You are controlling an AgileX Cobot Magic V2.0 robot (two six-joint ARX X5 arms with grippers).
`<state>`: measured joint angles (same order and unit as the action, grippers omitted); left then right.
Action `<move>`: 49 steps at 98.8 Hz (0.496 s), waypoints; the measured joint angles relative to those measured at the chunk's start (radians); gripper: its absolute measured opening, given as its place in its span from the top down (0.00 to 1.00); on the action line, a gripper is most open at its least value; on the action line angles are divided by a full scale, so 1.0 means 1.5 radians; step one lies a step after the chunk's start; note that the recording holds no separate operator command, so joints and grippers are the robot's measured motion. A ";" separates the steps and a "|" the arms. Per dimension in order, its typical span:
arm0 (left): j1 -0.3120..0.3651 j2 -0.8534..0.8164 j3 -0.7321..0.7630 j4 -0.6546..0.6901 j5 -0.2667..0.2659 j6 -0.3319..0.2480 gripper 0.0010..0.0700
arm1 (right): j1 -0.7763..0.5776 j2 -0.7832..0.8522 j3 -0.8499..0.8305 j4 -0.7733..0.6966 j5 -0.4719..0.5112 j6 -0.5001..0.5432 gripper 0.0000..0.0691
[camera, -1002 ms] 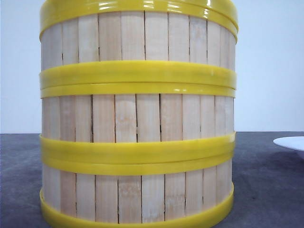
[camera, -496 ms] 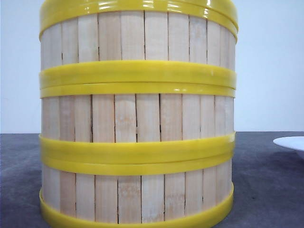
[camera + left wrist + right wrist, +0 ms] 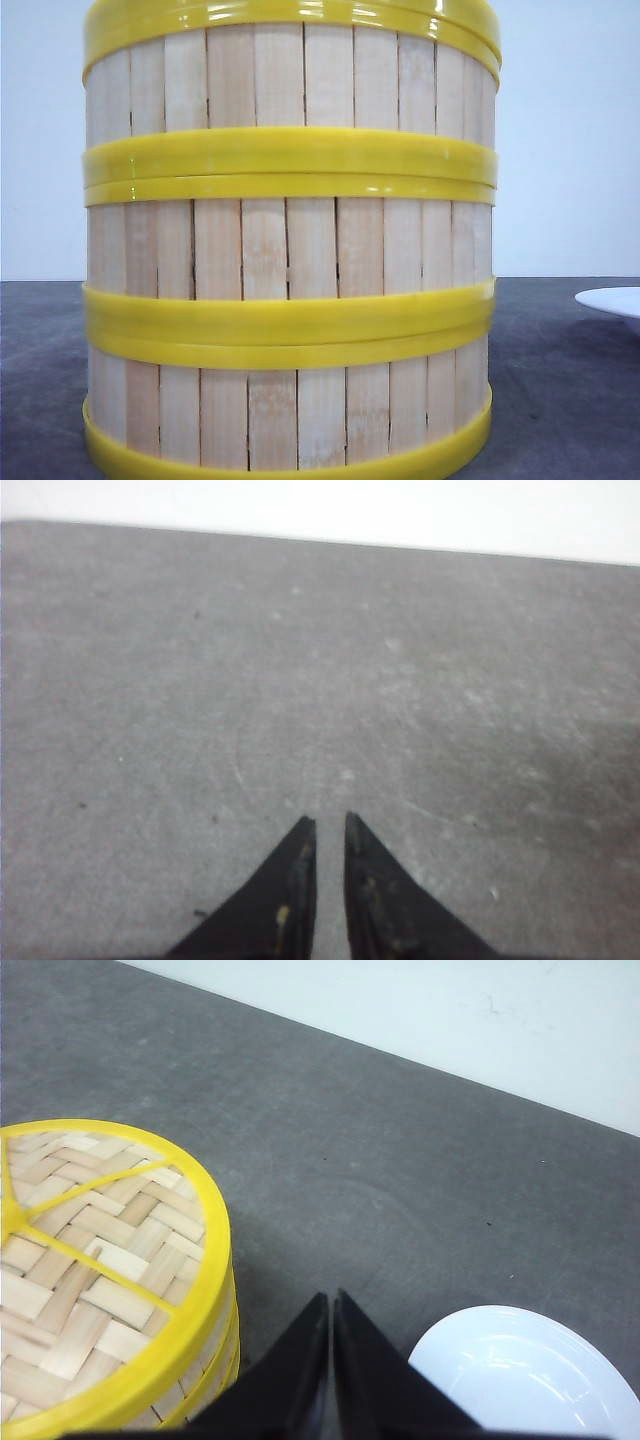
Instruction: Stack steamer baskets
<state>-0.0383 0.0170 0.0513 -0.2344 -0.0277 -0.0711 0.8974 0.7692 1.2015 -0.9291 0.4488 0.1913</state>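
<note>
Baskets: you are looking at three steamer baskets sitting stacked on the grey table, filling the front view's left and centre; the white plate is lying near them on the right. Your left gripper is hanging over bare table, fingers nearly together, holding nothing. Your right gripper is hovering between stack and plate, fingers pressed together, empty; the top basket's woven lid is showing.

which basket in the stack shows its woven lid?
The top steamer basket: the right wrist view shows its woven lid inside the yellow rim. The middle and bottom baskets show only slat walls.
</note>
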 joint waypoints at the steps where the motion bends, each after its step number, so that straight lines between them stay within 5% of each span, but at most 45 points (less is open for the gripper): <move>1: 0.000 -0.001 0.000 0.001 0.000 0.000 0.98 | 0.000 0.000 0.000 0.000 0.000 0.000 1.00; 49: 0.002 -0.009 -0.012 0.034 -0.001 0.003 0.98 | 0.000 0.000 0.000 0.000 0.000 0.000 1.00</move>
<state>-0.0349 0.0036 0.0326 -0.1841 -0.0292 -0.0666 0.8974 0.7692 1.2015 -0.9291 0.4488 0.1913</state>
